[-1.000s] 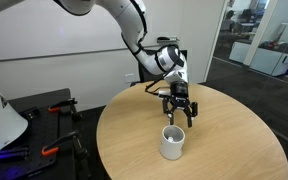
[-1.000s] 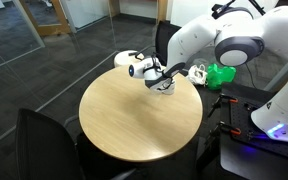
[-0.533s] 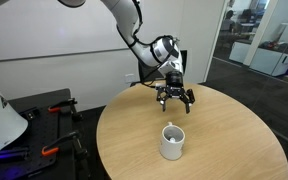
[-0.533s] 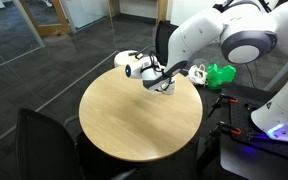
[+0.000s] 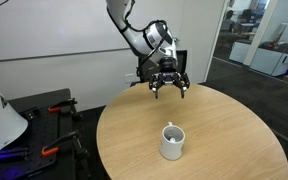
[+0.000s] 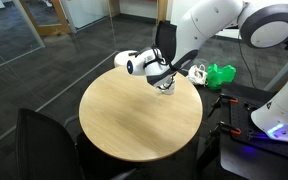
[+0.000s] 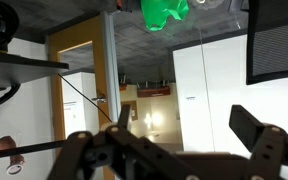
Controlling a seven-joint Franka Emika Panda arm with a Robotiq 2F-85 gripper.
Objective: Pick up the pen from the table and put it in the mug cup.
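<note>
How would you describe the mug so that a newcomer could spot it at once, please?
Find the large round table with the light tan top. In an exterior view, the mug stands on it nearer the camera than the raised tool: a plain white cylinder, the only cup in view.

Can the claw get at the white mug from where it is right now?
Probably yes. The claw hangs open in the air above the table, clear of the mug. Nothing shows between them in either exterior view, so the way down to it looks free.
</note>
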